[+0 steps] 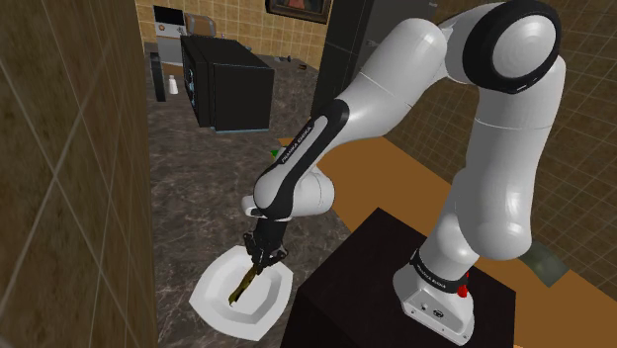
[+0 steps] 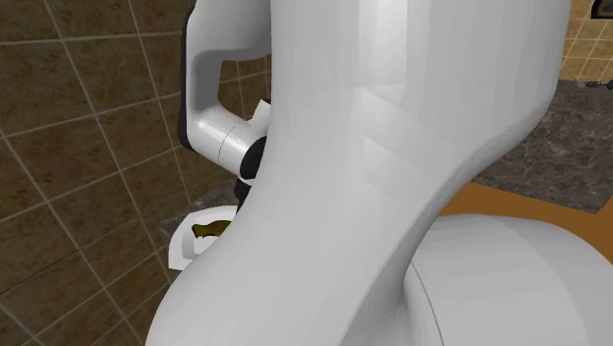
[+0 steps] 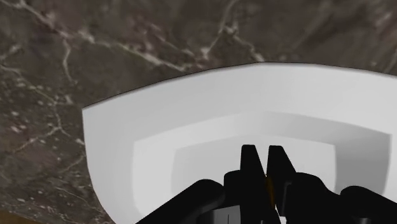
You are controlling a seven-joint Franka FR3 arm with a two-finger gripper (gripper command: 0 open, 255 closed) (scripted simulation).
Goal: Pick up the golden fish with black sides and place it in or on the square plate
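I see my fingers [image 3: 249, 164] clamped on one golden fish [image 1: 242, 290] over one white plate [image 1: 213, 297], lower left

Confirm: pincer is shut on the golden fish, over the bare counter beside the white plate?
Wrong spot. The pincer is shut on the golden fish, but over the white plate itself, not the counter beside it. The shoulder view shows it.
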